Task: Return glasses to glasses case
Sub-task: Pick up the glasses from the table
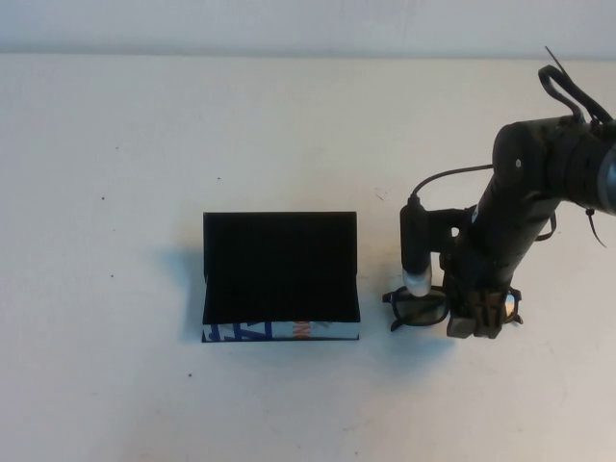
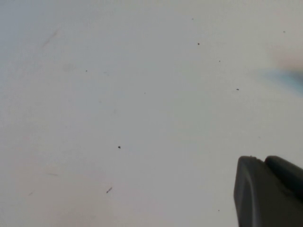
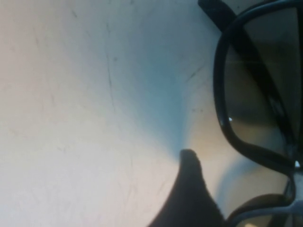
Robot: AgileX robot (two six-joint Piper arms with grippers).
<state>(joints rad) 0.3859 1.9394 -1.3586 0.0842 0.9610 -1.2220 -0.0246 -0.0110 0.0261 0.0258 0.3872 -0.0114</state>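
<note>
The glasses case (image 1: 279, 274) lies open in the middle of the table, with its black lid up, a black interior and a white front with blue and orange lettering. The dark-framed glasses (image 1: 419, 310) lie on the table just to the right of the case. My right gripper (image 1: 476, 318) is down over their middle and right part, open, with one finger (image 3: 189, 189) on the table beside the frame (image 3: 222, 118) and apart from it. My left gripper (image 2: 265, 161) shows only in the left wrist view, shut and empty over bare table.
The white table (image 1: 115, 192) stretches bare around the case. A black cable (image 1: 438, 178) loops from the right arm above the glasses. The table's far edge meets a pale wall at the back.
</note>
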